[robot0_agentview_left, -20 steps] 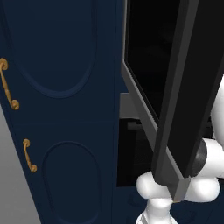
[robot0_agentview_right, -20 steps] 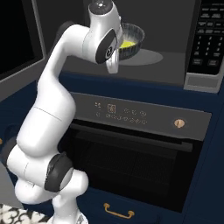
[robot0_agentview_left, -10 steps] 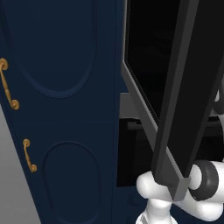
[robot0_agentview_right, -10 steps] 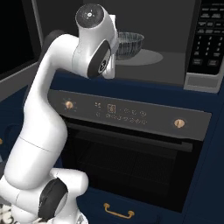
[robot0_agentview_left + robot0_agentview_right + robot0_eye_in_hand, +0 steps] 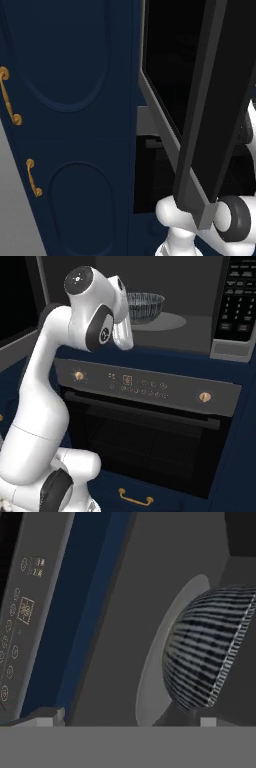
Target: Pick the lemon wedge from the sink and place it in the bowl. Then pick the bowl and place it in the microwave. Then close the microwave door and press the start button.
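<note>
The bowl [image 5: 145,305] sits inside the microwave [image 5: 200,331] on its round turntable [image 5: 167,321]. In the hand view the bowl [image 5: 205,657] shows its striped side at the right, just ahead of my gripper [image 5: 126,721]. The gripper is open, its fingertips [image 5: 46,719] wide apart with nothing between them. The microwave door [image 5: 200,100] hangs open, its black glass crossing the left base view. The lemon wedge is hidden from view. The sink is out of view.
The microwave's button panel [image 5: 237,301] is on its right side. Below it is the oven [image 5: 145,431] with its control strip [image 5: 145,383] and bar handle. My arm's wrist [image 5: 95,311] stands before the microwave opening. Blue cabinet doors [image 5: 70,125] with brass handles stand at the left.
The gripper has opened and drawn back from the bowl, which stays on the turntable. The arm's upper links have swung down and toward the camera.
</note>
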Controlling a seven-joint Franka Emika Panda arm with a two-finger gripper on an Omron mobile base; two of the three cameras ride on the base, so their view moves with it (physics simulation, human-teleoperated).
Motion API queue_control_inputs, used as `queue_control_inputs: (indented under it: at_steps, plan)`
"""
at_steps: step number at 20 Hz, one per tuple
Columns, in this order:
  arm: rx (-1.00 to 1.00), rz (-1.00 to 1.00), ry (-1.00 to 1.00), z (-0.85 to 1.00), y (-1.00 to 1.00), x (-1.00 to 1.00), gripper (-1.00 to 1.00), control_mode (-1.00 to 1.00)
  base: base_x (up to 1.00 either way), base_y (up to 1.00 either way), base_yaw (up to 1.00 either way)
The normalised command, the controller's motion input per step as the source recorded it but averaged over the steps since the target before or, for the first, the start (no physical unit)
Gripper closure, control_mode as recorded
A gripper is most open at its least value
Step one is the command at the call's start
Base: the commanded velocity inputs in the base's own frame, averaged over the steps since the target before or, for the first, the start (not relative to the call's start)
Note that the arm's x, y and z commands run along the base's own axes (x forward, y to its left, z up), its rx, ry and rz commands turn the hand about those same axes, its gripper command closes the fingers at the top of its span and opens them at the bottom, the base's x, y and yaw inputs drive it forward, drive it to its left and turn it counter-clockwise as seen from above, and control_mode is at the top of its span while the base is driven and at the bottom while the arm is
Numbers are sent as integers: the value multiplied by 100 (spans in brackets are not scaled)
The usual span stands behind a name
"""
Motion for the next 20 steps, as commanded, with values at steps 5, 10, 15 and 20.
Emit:
queue_control_inputs:
  at_steps: [5, 10, 15, 20]
  plan:
    - [-48, -12, 10, -1, -8, -6, -100, -100, 0, 0, 0]
    - [-51, -4, 0, 0, -40, -12, -100, -100, 0, 0, 0]
    - [-51, -5, 0, 0, -54, -12, -100, -100, 0, 0, 0]
    - [-52, -13, 0, 0, -31, -20, -100, -100, 0, 0, 0]
